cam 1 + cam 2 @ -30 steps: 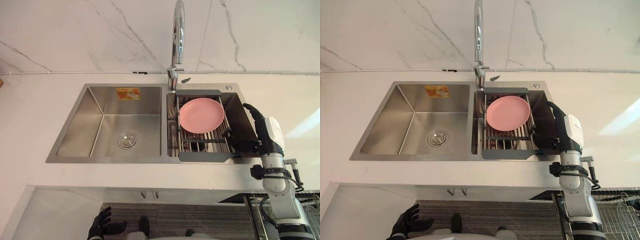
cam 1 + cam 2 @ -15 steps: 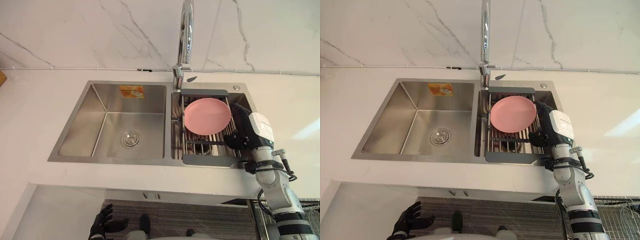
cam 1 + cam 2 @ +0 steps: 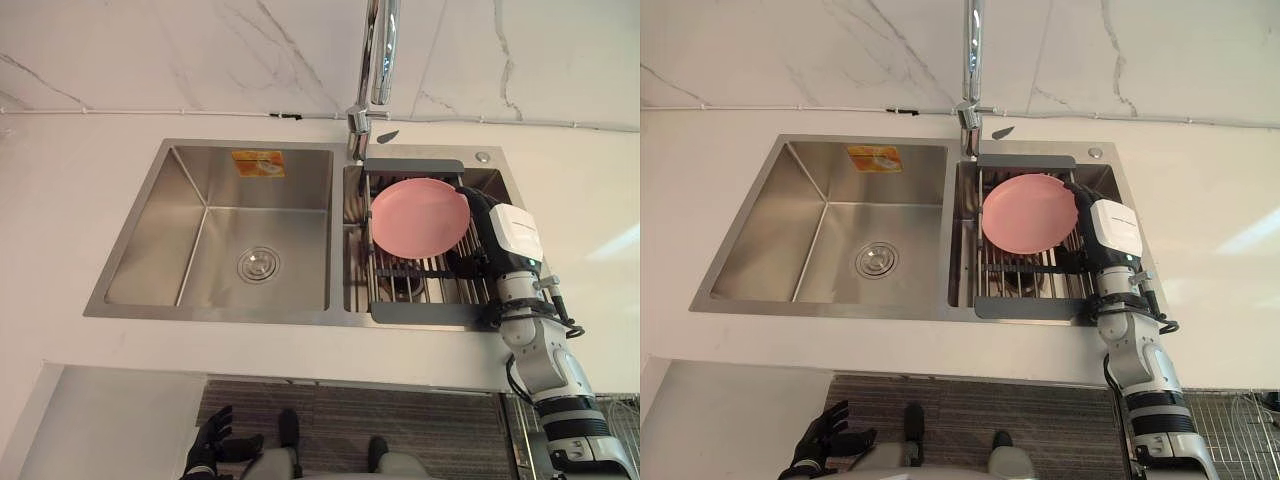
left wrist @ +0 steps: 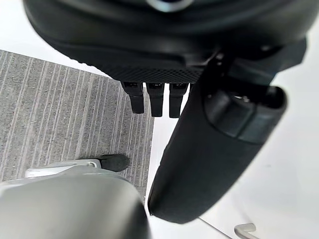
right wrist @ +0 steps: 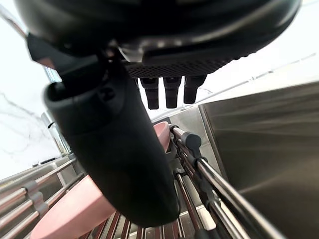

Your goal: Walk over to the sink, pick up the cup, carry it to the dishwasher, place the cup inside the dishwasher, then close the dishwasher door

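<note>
A pink plate (image 3: pixel 418 212) leans on a grey dish rack (image 3: pixel 420 313) laid across the right basin of the steel sink (image 3: pixel 215 312). Under the plate, dark shapes lie between the rack's rods; I cannot make out a cup. My right hand (image 3: pixel 484 222) reaches into that basin just right of the plate, fingers straight and open, holding nothing. In the right wrist view its thumb (image 5: pixel 124 149) hangs above the rack's rods (image 5: pixel 224 194), with the plate (image 5: pixel 75 209) beside it. My left hand (image 3: pixel 207 455) hangs open low beside the cabinet front.
A tall chrome tap (image 3: pixel 378 60) rises behind the divider between the basins. The left basin holds a drain (image 3: pixel 257 264) and an orange sticker (image 3: pixel 257 163). White counter surrounds the sink. A wire basket (image 3: pixel 1225 425) shows low at the right, over grey carpet (image 4: pixel 60 114).
The camera has shifted. My right hand has moved left from the basin's right edge to sit close beside the plate. The left hand stays hanging.
</note>
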